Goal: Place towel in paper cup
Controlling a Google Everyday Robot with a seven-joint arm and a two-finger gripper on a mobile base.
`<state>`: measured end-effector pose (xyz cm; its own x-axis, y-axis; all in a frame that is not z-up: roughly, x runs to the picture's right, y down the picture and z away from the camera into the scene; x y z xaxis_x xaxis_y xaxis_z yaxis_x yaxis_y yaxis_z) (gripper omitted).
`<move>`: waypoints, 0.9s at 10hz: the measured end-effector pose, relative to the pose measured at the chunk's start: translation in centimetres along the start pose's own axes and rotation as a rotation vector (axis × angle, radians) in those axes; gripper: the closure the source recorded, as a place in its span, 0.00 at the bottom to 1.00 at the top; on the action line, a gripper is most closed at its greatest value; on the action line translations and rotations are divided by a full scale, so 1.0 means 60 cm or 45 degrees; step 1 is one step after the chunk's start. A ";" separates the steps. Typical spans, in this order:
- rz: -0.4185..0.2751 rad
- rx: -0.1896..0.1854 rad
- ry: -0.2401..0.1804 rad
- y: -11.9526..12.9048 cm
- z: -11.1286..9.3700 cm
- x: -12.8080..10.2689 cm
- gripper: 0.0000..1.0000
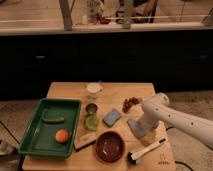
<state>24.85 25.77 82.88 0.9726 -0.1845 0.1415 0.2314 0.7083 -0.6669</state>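
The towel (pixel 134 126), a flat grey-blue cloth, lies on the wooden table (pixel 115 93) right of centre. My white arm reaches in from the right, and the gripper (pixel 144 136) points down over the towel's right part, hiding that side. The gripper is open and the towel stays flat on the table. The paper cup (pixel 93 89), small and white, stands at the table's far edge, well to the left of the gripper.
A green tray (pixel 36 134) holding an orange fruit and a green vegetable fills the left. A dark metal cup (pixel 91 108), a green cup (pixel 92 122), a blue-grey pad (pixel 112 117), a brown bowl (pixel 109 146), a brush (pixel 146 150) and a reddish cluster (pixel 131 103) stand around.
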 end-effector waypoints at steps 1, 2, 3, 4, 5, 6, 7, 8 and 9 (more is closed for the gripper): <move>0.001 -0.001 0.001 0.000 0.000 0.000 0.20; 0.002 -0.003 0.002 0.001 0.000 0.001 0.20; 0.002 -0.005 0.003 0.001 0.000 0.001 0.20; 0.002 -0.006 0.003 0.002 0.001 0.001 0.20; 0.003 -0.007 0.005 0.002 0.001 0.001 0.20; 0.004 -0.009 0.006 0.003 0.001 0.001 0.20; 0.005 -0.012 0.006 0.003 0.003 0.001 0.20; 0.006 -0.014 0.007 0.004 0.003 0.002 0.20; 0.007 -0.015 0.007 0.004 0.003 0.002 0.20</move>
<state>25.02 26.02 82.85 0.9737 -0.1845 0.1334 0.2256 0.7012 -0.6763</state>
